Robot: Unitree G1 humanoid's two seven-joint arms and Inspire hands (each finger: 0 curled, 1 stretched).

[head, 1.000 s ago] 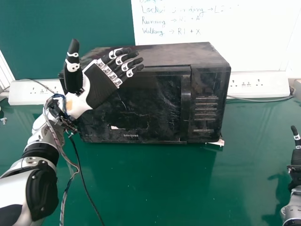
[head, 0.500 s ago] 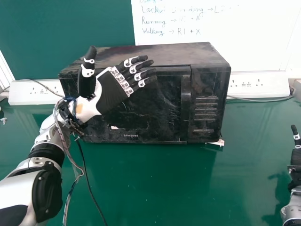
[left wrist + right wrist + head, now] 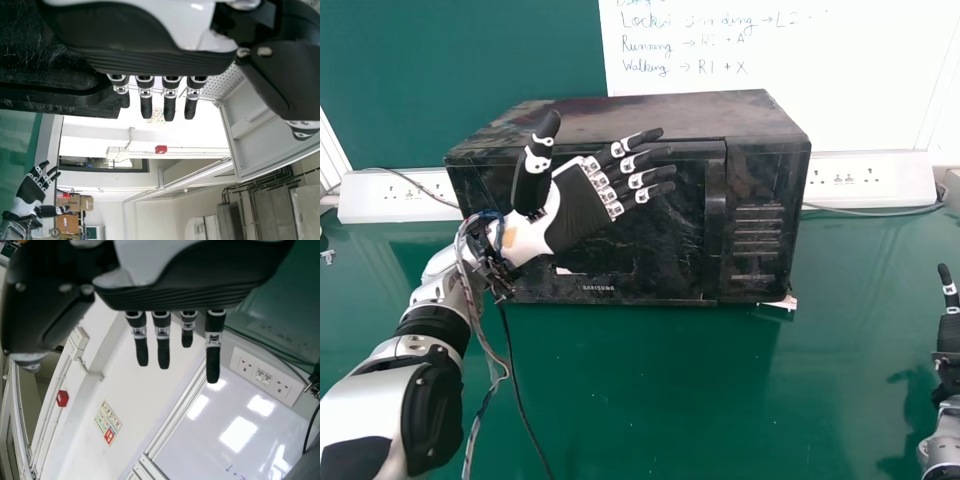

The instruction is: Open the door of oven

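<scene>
The black-and-white left hand (image 3: 580,208) has straight fingers apart; curl them round the tall black handle (image 3: 715,215) beyond their tips, then pull gently.

Head view: above table (image 3: 650,400), forward and down at oven (image 3: 665,235). Left wrist view: close by left robot hand (image 3: 575,212), past oven into room. Right wrist view: close by right robot hand (image 3: 949,332), toward whiteboard (image 3: 850,80). Head shares oven with left wrist, whiteboard with right.

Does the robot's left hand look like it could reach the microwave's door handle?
Probably yes. The left hand is open in front of the microwave door, its fingers pointing toward the door handle, and nothing seems to block the way.
</scene>
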